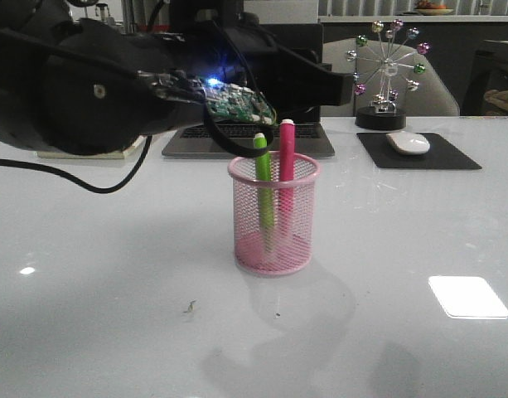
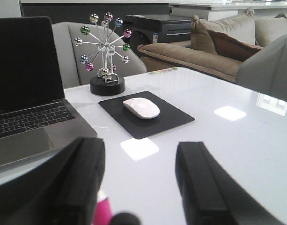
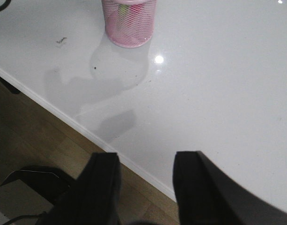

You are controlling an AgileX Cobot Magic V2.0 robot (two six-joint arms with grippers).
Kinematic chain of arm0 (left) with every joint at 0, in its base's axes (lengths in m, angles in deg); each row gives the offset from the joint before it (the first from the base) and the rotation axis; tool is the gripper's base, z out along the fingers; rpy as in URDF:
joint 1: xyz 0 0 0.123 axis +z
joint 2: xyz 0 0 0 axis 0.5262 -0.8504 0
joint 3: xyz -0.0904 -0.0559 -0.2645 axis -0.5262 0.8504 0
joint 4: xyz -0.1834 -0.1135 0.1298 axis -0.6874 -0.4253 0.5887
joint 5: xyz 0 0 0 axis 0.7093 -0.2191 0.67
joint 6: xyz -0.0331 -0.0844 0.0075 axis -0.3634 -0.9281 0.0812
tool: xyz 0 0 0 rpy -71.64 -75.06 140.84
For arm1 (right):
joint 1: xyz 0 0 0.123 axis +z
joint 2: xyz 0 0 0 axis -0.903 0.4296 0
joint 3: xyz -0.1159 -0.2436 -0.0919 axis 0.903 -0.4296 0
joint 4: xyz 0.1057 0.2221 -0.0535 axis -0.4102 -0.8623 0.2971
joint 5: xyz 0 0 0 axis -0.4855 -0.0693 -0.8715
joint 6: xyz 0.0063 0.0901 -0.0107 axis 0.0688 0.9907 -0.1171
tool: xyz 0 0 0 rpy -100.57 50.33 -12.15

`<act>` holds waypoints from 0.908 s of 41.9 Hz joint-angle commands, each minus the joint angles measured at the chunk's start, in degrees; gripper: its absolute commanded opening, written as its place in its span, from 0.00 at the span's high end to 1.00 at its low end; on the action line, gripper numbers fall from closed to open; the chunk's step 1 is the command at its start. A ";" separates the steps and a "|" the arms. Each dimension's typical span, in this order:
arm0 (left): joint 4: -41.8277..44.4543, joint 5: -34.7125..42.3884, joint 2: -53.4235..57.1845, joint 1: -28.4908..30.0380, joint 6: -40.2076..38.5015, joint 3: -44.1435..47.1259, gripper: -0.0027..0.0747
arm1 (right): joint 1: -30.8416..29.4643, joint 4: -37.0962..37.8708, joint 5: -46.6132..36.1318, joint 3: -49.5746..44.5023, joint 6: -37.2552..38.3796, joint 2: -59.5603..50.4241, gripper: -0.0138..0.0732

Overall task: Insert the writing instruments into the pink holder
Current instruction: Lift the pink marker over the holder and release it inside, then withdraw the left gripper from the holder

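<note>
The pink holder (image 1: pixel 273 217) stands upright in the middle of the white table. Inside it lean the green marker (image 1: pixel 263 170) and the magenta marker (image 1: pixel 286 162), both with their pale ends poking above the rim. My left gripper (image 1: pixel 324 83) hangs above and behind the holder; in the left wrist view it (image 2: pixel 139 187) is open and holds nothing, and the magenta marker's top (image 2: pixel 104 211) shows just beside one finger. My right gripper (image 3: pixel 145 164) is open and empty over the table's near edge, far from the holder (image 3: pixel 129 23).
A laptop (image 1: pixel 245 139) sits behind the holder. At the back right are a white mouse (image 1: pixel 408 143) on a black pad (image 1: pixel 452 157) and a ball-wheel ornament (image 1: pixel 386 70). The table edge (image 3: pixel 63 115) and floor show in the right wrist view.
</note>
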 commanded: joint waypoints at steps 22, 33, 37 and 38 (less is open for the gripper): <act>4.97 -66.37 42.38 7.30 4.14 -1.79 0.38 | -0.22 1.14 -3.34 1.53 0.12 -0.04 0.39; 4.97 -80.13 55.70 12.02 4.14 3.33 0.38 | -0.22 1.14 -3.44 1.53 0.12 -0.04 0.39; 4.97 -80.96 59.98 12.31 4.14 7.71 0.38 | -0.22 1.14 -4.32 1.53 0.12 -0.04 0.39; 4.97 -81.36 61.19 12.31 4.14 8.63 0.38 | -0.22 1.14 -4.28 1.53 0.12 -0.04 0.39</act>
